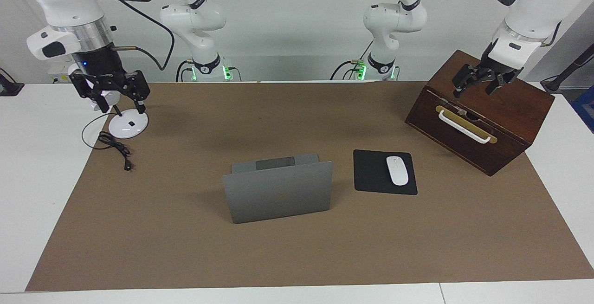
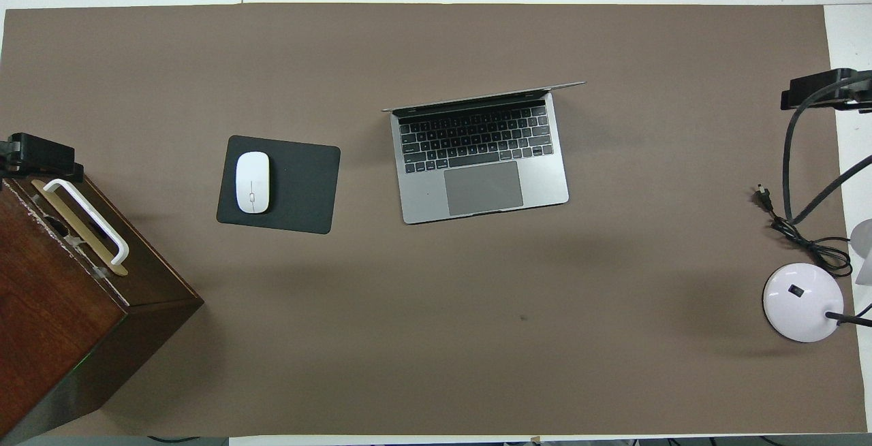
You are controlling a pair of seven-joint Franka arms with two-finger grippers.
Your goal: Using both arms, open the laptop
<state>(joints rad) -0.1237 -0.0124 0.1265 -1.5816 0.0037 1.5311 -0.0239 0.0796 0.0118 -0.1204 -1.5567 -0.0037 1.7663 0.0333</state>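
In the middle of the desk the laptop (image 1: 278, 190) stands open, the left gripper (image 1: 479, 86) spread empty over the wooden box (image 1: 510, 104), the right gripper (image 1: 117, 100) parted above the lamp base (image 1: 128, 126), whose cord could snag.

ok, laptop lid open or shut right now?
Open. The laptop shows its keyboard and trackpad from overhead, and its lid stands raised in the facing view.

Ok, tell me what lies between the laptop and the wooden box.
The black mouse pad with the white mouse on it lies between the laptop and the wooden box, clearest in the overhead view.
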